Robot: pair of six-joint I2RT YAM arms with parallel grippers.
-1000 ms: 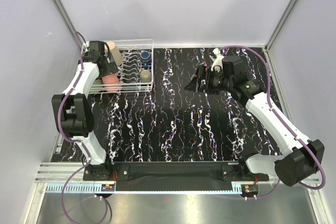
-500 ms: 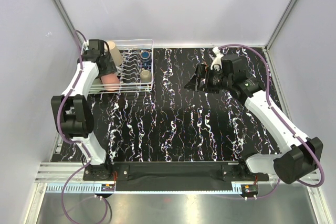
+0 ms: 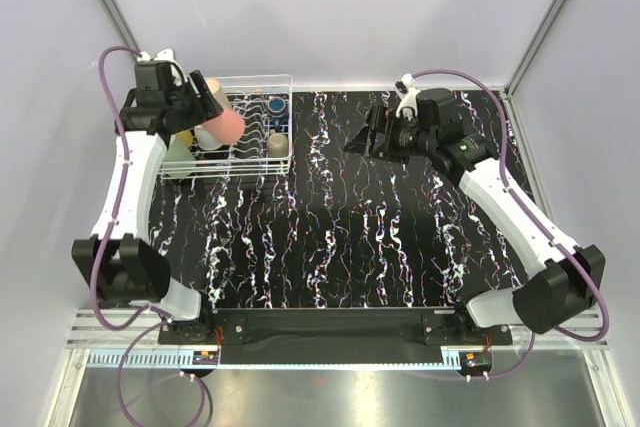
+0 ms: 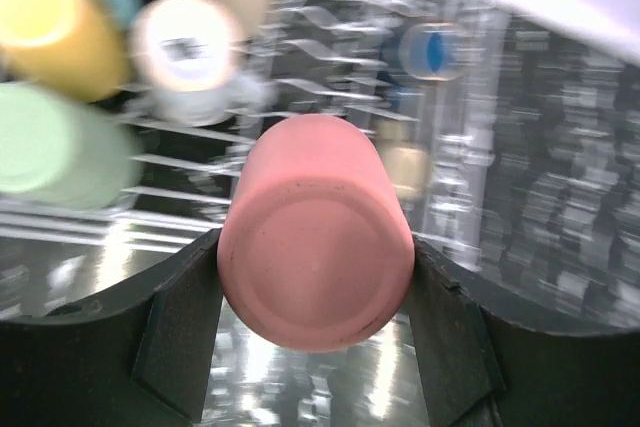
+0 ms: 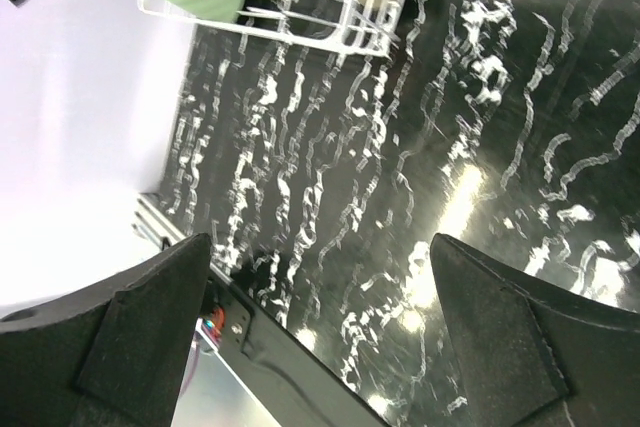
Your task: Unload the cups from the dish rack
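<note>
Your left arm [image 3: 135, 182] and right arm [image 3: 520, 217] are white shells with black joints, each trailing a purple cable [image 3: 104, 65]; black bases [image 3: 185, 327] sit at the table's [image 3: 330, 237] near edge. Left gripper [image 4: 315, 347] and right gripper [image 5: 320, 347]: matte black.

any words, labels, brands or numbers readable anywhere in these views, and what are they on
No text can be read in any view.
Dark mark on the upturned end of the pale whitish cup, left wrist view: possibly a stamp or label, too blurred to read.
</note>
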